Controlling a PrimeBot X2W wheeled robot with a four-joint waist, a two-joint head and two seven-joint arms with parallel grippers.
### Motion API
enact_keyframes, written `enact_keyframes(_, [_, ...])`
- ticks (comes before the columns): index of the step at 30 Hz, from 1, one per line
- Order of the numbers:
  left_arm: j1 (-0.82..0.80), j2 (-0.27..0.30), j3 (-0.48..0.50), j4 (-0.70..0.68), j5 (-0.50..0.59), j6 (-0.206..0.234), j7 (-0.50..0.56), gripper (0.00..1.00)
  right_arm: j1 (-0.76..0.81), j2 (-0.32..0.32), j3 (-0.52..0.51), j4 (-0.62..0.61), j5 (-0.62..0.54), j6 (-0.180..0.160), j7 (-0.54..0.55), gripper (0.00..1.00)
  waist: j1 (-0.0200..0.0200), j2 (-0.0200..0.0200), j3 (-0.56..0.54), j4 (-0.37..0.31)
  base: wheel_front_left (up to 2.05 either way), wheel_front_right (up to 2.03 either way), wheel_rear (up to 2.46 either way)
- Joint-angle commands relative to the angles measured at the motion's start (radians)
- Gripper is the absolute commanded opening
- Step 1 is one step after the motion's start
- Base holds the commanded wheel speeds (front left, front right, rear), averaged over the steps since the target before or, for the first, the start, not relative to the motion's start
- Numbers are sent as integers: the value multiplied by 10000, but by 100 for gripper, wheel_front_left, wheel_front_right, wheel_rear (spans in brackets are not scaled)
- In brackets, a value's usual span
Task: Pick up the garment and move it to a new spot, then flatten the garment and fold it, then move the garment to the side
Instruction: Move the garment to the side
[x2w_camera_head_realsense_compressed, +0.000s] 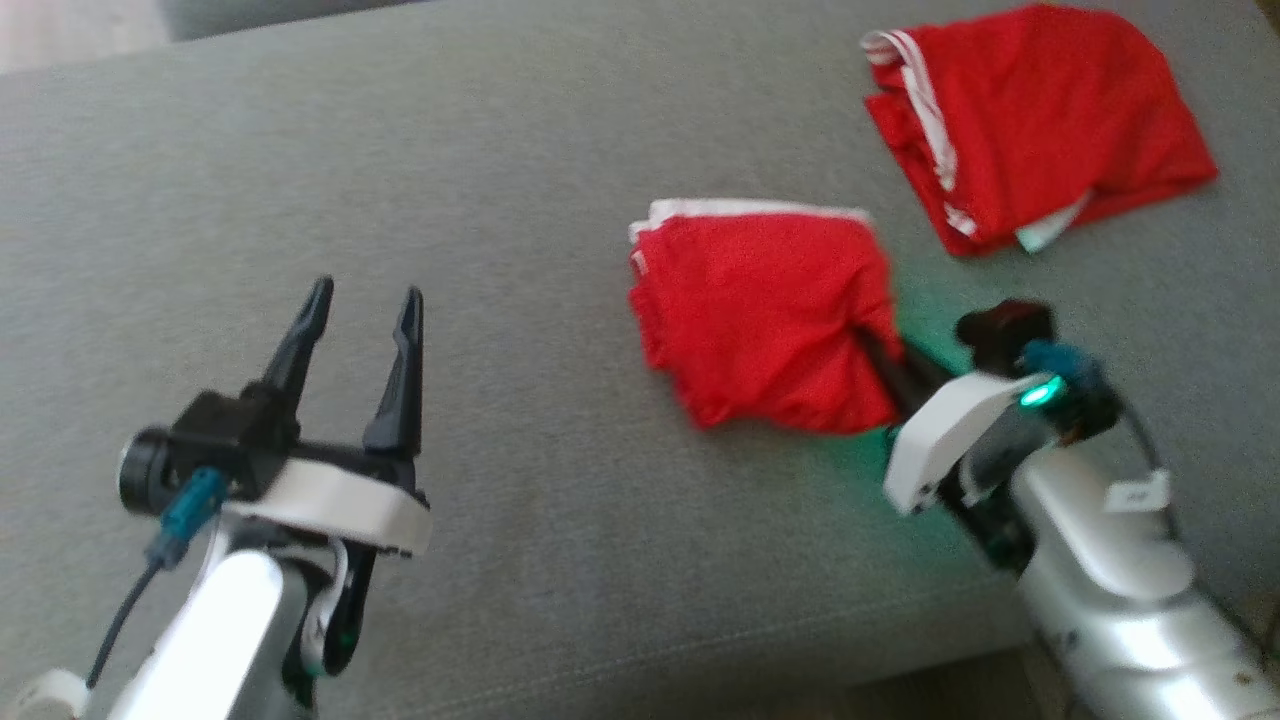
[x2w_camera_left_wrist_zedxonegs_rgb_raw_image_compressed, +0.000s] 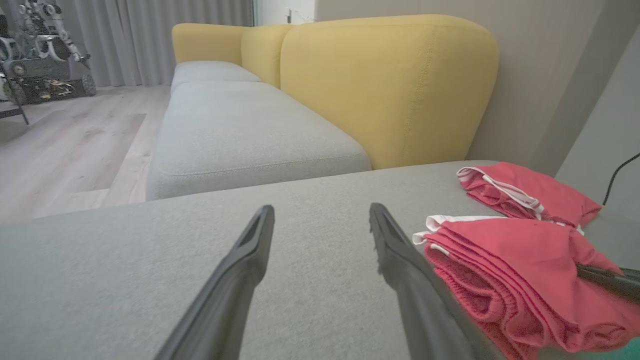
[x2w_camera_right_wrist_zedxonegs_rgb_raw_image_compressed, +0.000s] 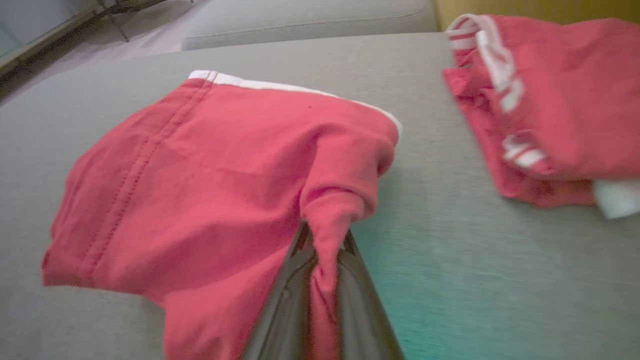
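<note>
A folded red garment (x2w_camera_head_realsense_compressed: 765, 310) with white trim lies on the grey cushion in the middle of the head view. It also shows in the left wrist view as the near red garment (x2w_camera_left_wrist_zedxonegs_rgb_raw_image_compressed: 505, 270) and in the right wrist view as the red garment (x2w_camera_right_wrist_zedxonegs_rgb_raw_image_compressed: 210, 180). My right gripper (x2w_camera_head_realsense_compressed: 880, 350) is shut on the garment's right edge; the pinched fabric bunches between the dark fingers (x2w_camera_right_wrist_zedxonegs_rgb_raw_image_compressed: 285, 295). My left gripper (x2w_camera_head_realsense_compressed: 365, 305) hovers open over bare cushion to the garment's left, with nothing between its fingertips (x2w_camera_left_wrist_zedxonegs_rgb_raw_image_compressed: 260, 225).
A second red garment (x2w_camera_head_realsense_compressed: 1035, 125) with white stripes lies at the far right of the grey cushion (x2w_camera_head_realsense_compressed: 400, 180). A yellow sofa back (x2w_camera_left_wrist_zedxonegs_rgb_raw_image_compressed: 390, 85) rises behind. Wooden floor (x2w_camera_left_wrist_zedxonegs_rgb_raw_image_compressed: 65, 140) and a machine (x2w_camera_left_wrist_zedxonegs_rgb_raw_image_compressed: 40, 50) are off to the left.
</note>
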Motion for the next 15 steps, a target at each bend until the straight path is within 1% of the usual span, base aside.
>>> enact_keyframes(1, [-628, 268, 363, -369, 169, -6, 37, 100, -528, -256, -130, -405, -90, -9, 50, 0, 0, 0, 359, -336, 0, 0, 0])
enact_keyframes(4, [-881, 280, 294, -432, 240, -45, 119, 100, -1137, -779, -616, -503, -135, -9, 73, 0, 0, 0, 591, -417, 0, 0, 0])
enact_keyframes(6, [-1053, 293, 256, -452, 277, -86, 158, 100, -1655, -1116, -900, -513, -151, -9, -94, 0, 0, 0, 777, -422, 0, 0, 0])
enact_keyframes(12, [-1512, 277, 87, -505, 403, -203, 236, 100, -3255, -1884, -1493, 39, 31, -9, -478, 0, 0, 0, 1361, -224, 0, 0, 0])
enact_keyframes(15, [-1731, 266, 28, -497, 438, -273, 240, 100, -3850, -2373, -1827, 612, 137, -9, -480, 0, 0, 0, 1651, -89, 0, 0, 0])
